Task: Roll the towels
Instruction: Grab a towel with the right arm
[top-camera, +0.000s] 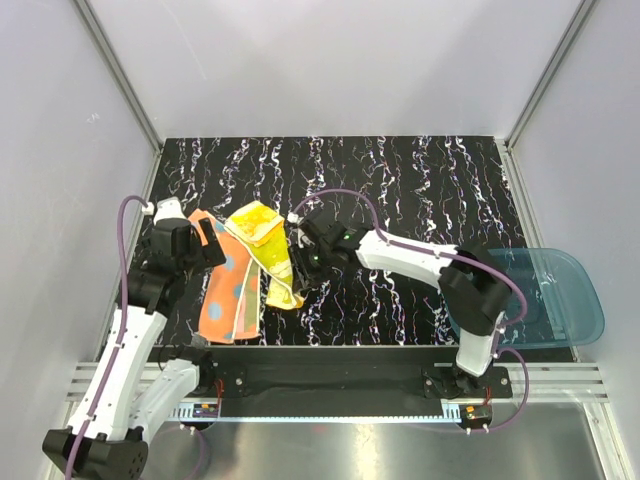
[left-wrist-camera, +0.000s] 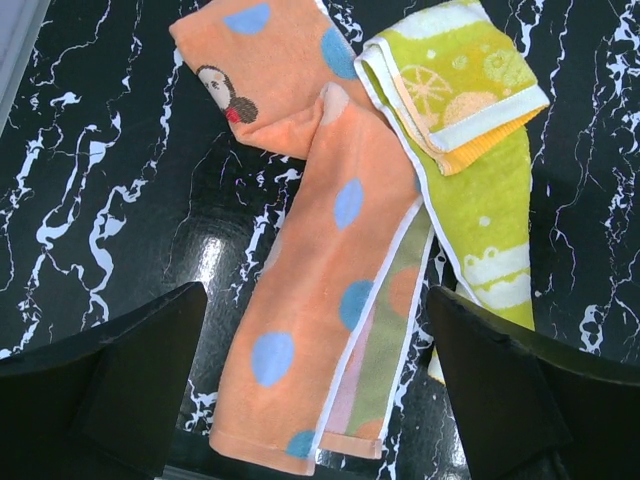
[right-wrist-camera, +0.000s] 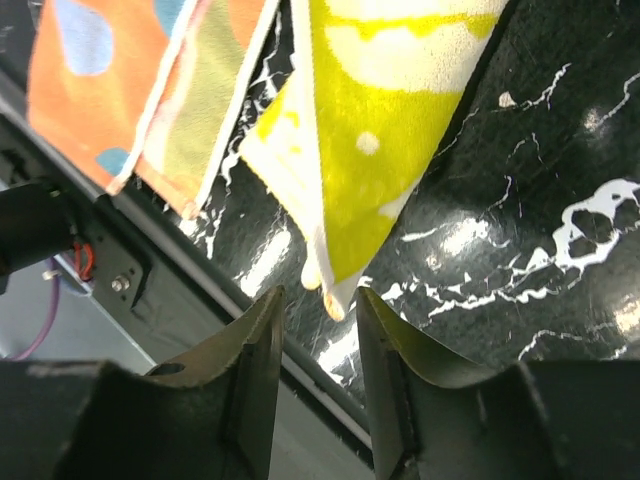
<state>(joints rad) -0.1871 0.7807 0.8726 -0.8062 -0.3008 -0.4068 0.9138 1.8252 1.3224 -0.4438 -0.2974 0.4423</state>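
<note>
The orange towel with blue dots lies as a long folded strip at the left of the black mat; in the left wrist view the orange towel runs between my fingers. My left gripper hovers over it, wide open and holding nothing. The yellow towel lies next to it on the right, its far end folded over. My right gripper is at the near corner of the yellow towel. Its jaws stand narrowly apart, with the corner just at their tips and not pinched.
A translucent blue tray sits at the right edge of the table, behind the right arm's elbow. The table's metal front rail runs along the near edge of the mat. The grey side walls close in the workspace.
</note>
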